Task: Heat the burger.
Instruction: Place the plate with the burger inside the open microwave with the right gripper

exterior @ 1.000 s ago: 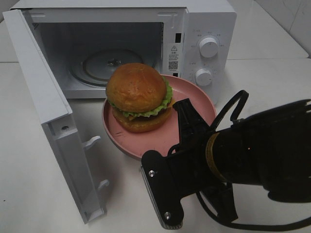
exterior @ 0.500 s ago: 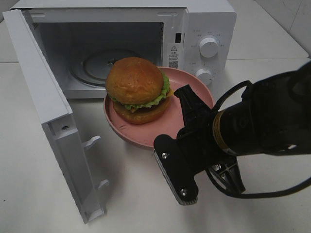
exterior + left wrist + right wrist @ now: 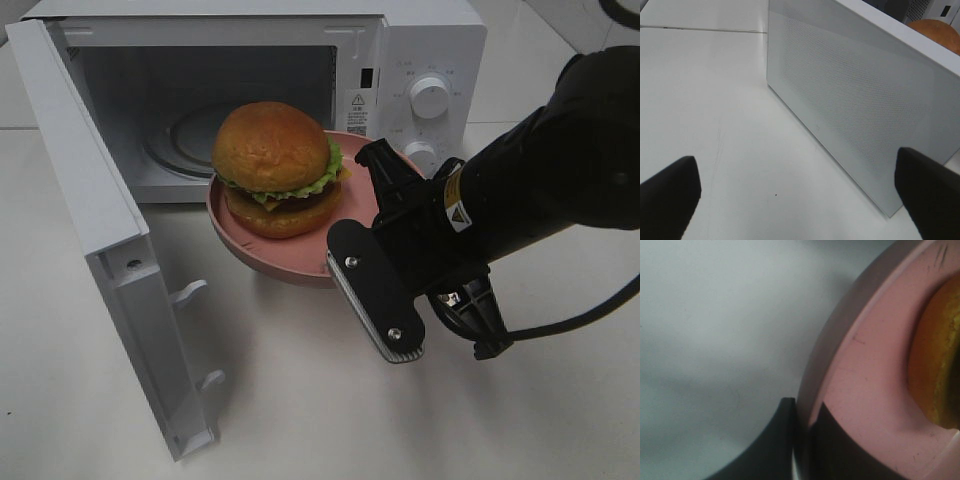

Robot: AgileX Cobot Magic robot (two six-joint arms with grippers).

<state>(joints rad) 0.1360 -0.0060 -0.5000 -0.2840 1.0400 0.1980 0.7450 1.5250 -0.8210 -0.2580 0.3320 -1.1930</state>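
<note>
Right gripper (image 3: 801, 432) higher, pink plate (image 3: 262, 256) aloft

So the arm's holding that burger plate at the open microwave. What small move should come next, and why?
Probably ease it forward into the cavity, over the glass turntable. The right gripper is shut on the pink plate's rim, the burger sits upright on it at the microwave's mouth, and the door stands wide open.

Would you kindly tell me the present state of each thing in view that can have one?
microwave door: swung wide open.
turntable: bare.
burger: whole, upright on the pink plate.
pink plate: clamped at its rim, held before the open cavity.
right gripper: shut on the pink plate's rim.
left gripper: open, empty.
</note>
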